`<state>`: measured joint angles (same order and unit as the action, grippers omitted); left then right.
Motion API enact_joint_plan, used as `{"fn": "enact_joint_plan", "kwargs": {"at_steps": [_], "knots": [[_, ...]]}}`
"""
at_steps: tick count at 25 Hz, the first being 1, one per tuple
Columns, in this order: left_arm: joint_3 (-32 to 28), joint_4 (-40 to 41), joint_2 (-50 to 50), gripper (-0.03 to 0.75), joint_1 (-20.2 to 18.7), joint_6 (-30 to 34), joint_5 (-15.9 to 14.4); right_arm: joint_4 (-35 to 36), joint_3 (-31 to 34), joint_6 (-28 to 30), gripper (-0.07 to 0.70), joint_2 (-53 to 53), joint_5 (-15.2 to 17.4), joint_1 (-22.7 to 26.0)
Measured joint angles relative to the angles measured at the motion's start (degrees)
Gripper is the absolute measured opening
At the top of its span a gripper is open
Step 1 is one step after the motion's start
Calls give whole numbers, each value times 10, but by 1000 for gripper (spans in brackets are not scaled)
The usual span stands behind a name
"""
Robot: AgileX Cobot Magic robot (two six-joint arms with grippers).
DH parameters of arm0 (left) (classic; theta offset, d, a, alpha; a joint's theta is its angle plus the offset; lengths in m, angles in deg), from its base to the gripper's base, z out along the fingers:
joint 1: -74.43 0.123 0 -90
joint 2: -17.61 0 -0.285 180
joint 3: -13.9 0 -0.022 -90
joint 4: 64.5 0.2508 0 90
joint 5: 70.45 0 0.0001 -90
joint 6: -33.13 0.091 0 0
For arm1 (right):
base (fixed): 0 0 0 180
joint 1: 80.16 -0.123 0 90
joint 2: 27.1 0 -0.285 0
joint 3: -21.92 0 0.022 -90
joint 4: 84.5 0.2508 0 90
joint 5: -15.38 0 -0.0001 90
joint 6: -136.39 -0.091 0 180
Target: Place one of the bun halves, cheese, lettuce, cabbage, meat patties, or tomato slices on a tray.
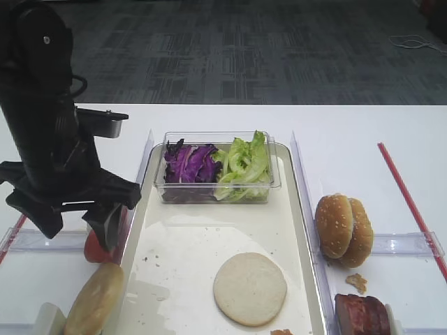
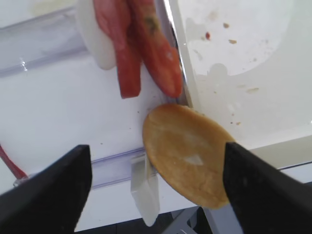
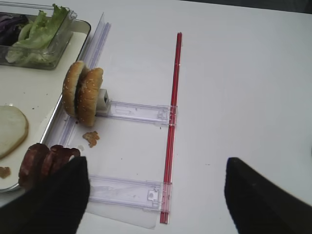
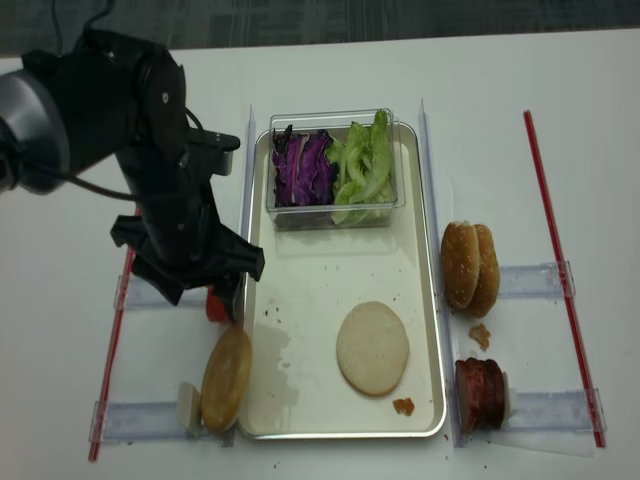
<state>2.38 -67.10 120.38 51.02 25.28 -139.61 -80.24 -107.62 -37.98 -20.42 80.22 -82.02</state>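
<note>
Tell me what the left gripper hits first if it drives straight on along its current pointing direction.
Likely the browned bun half, centred between the open jaws of the left gripper. The tomato slices sit farther up the view. Depth is unclear, so it might reach the white tabletop alongside.

tray (image 4: 425, 300): we see cream-white, silvery rim
bun slice (image 4: 372, 347): pale cream
cabbage (image 4: 303, 165): purple, white streaks
lettuce (image 4: 364, 160): light green
tomato slices (image 2: 141, 44): red
meat patties (image 4: 481, 392): reddish-brown
sesame buns (image 4: 471, 267): golden, seeded
</note>
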Motion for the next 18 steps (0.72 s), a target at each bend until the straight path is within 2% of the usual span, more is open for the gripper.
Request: {"fn": "enact_joint_plan", "kwargs": {"at_steps": [8,18], "knots": [[0,9,-15,522,60,29,0,0,0,1,578,0,0,0],[0,22,-77,522,174,58,-4,0,0,1,578,0,0,0]]}}
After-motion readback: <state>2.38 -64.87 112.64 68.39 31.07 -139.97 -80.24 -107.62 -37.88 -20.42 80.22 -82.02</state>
